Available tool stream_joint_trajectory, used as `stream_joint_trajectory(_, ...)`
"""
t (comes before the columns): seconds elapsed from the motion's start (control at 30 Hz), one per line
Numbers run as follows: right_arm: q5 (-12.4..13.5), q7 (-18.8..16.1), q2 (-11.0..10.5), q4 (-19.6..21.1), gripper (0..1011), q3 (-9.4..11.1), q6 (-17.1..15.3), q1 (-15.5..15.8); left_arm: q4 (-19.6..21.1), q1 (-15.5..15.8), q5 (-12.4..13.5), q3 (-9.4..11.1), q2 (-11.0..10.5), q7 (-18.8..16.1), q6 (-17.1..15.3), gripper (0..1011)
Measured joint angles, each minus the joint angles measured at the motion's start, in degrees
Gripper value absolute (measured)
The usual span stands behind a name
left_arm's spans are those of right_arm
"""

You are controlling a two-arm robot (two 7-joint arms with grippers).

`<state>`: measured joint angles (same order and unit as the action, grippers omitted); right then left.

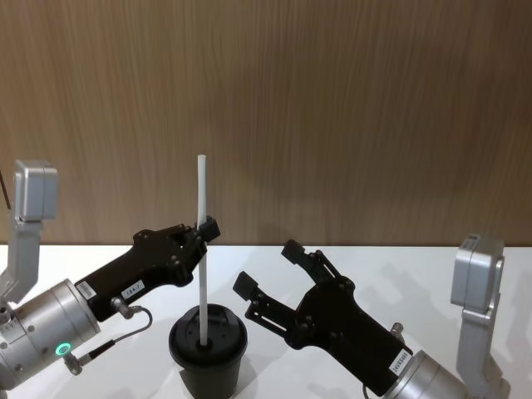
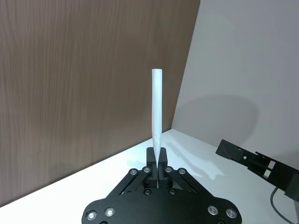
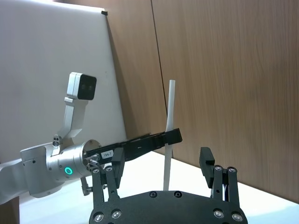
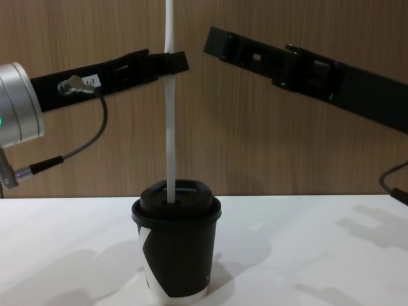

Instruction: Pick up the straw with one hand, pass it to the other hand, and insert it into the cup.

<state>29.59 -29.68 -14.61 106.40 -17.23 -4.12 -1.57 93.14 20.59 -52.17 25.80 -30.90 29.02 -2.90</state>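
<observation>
Nearest me stood the cup (image 4: 176,245), the straw (image 4: 170,95) rising upright from its lid with its tip in the hole, my left gripper (image 1: 205,230) clenched on the straw's middle, my right gripper (image 1: 264,278) released just beside.

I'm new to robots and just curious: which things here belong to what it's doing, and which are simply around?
In the job:
straw, upright, tip at the lid
cup
left gripper, pinching the straw
right gripper, open beside it

Just around:
white table
wooden wall
</observation>
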Motion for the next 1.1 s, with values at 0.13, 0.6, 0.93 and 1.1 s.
stream_joint_trajectory(0.13, 0.0, 0.0, 0.0, 0.0, 1001, 0.0, 0.0, 0.0, -0.5, 0.1, 0.2, 0.1, 0.3, 0.0, -0.2, 10)
stream_joint_trajectory(0.6, 0.0, 0.0, 0.0, 0.0, 1001, 0.0, 0.0, 0.0, -2.3, 0.3, 0.2, 0.9, 0.8, 0.7, -1.0, 10)
stream_joint_trajectory(0.93, 0.0, 0.0, 0.0, 0.0, 1001, 0.0, 0.0, 0.0, -2.5, -0.2, -0.3, 1.2, 0.4, 1.2, -1.2, 10)
stream_joint_trajectory(1.1, 0.0, 0.0, 0.0, 0.0, 1001, 0.0, 0.0, 0.0, -2.4, -0.6, -0.6, 1.3, 0.1, 1.4, -1.2, 51)
